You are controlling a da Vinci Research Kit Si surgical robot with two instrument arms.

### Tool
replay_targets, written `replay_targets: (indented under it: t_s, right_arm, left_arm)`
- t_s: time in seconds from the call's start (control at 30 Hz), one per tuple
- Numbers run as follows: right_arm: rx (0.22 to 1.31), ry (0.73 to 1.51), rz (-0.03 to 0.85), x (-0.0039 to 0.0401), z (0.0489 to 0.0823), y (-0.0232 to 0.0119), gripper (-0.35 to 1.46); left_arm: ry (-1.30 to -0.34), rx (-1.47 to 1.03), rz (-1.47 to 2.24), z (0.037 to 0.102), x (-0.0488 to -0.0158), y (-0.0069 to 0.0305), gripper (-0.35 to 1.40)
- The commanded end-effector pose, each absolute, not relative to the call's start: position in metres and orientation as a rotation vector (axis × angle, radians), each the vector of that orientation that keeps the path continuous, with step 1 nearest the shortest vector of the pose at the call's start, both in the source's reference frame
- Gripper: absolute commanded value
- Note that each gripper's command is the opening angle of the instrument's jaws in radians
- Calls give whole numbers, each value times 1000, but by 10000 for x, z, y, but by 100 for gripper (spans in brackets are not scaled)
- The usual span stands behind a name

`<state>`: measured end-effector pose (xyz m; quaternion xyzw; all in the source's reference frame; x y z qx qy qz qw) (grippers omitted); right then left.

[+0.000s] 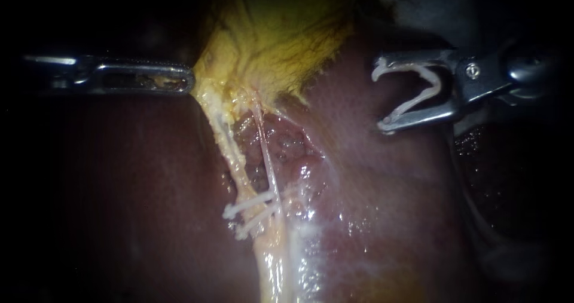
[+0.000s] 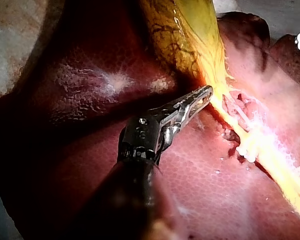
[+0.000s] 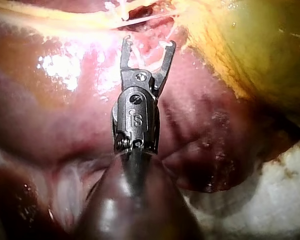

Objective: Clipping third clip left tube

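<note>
Right claw (image 1: 379, 98) cradles a white clip (image 1: 438, 83), its shaft lost in darkness.

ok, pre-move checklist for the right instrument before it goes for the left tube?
1. Loaded: ok, white clip seated in right instrument.
2. Retraction: ok, left instrument shut on gallbladder edge.
3. Exposure: ok, left tube stretched, in plain view.
4. Placed clips: ok, two lower down the tube.
5. Approach: not ok, right instrument well apart from tube.
6. Tube's far side: cannot tell.
</note>
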<state>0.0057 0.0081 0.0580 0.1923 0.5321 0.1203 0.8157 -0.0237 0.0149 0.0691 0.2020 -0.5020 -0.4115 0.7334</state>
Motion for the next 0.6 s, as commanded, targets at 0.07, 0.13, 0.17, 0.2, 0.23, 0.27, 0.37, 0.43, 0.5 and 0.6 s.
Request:
replay_targets:
  t_s: [0.07,0.13,0.17,0.2,0.23,0.27,0.37,0.43,0.5,0.6]
  right_arm:
    - [447,1150,287,64,583,76,59]
    - [485,1164,304,72,587,70,59]
    - [504,1163,313,75,589,68,59]
    - [520,1164,315,80,592,64,58]
    - [530,1164,317,83,594,61,58]
    - [542,1163,325,87,596,58,58]
    - [575,1159,342,98,604,49,58]
    - [591,1157,348,107,611,43,58]
    - [607,1154,357,114,616,38,58]
    - [627,1147,376,125,626,32,58]
  left_arm:
    - [-1104,444,-905,691,-237,149,-35]
    - [-1104,444,-905,691,-237,148,-35]
    - [-1104,444,-905,691,-237,148,-35]
    - [-1104,444,-905,690,-237,148,-35]
    - [-1104,443,-905,690,-238,148,-35]
    - [-1104,443,-906,690,-238,148,-35]
    - [-1103,443,-906,689,-239,147,-35]
    - [-1103,442,-907,689,-239,147,-35]
    - [-1103,442,-907,688,-239,147,-35]
    - [-1102,439,-909,688,-240,146,-35]
